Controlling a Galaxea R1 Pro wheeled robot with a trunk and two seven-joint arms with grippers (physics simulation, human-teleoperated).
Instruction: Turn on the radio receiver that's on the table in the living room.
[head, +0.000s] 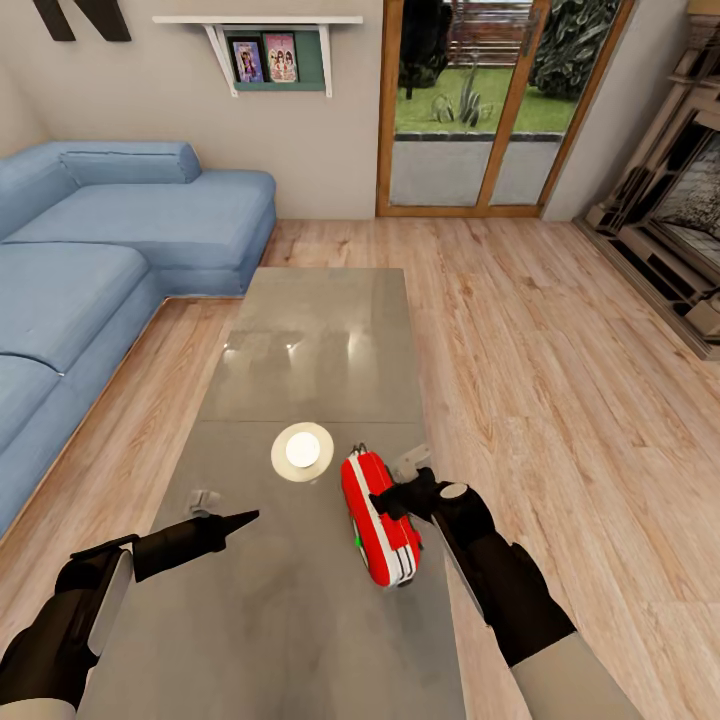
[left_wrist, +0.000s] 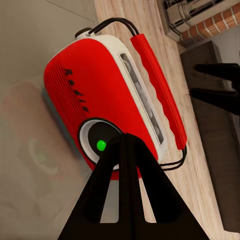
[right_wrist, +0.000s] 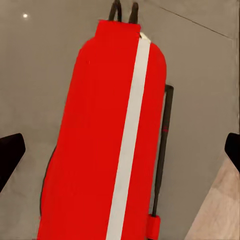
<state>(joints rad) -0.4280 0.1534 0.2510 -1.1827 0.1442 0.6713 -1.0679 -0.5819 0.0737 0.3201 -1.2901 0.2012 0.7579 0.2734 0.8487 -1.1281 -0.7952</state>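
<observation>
From the head: small red rounded radio receiver (head: 380, 520) stands near the glossy grey-brown table's (head: 320, 330) right edge.

Left wrist: left gripper (left_wrist: 125, 142) pinched narrow, near the dial (left_wrist: 101, 145).

Right wrist: right gripper (right_wrist: 120, 150) spread wide, holding nothing. Probably light, rigid, tippy; steady its sides.
</observation>
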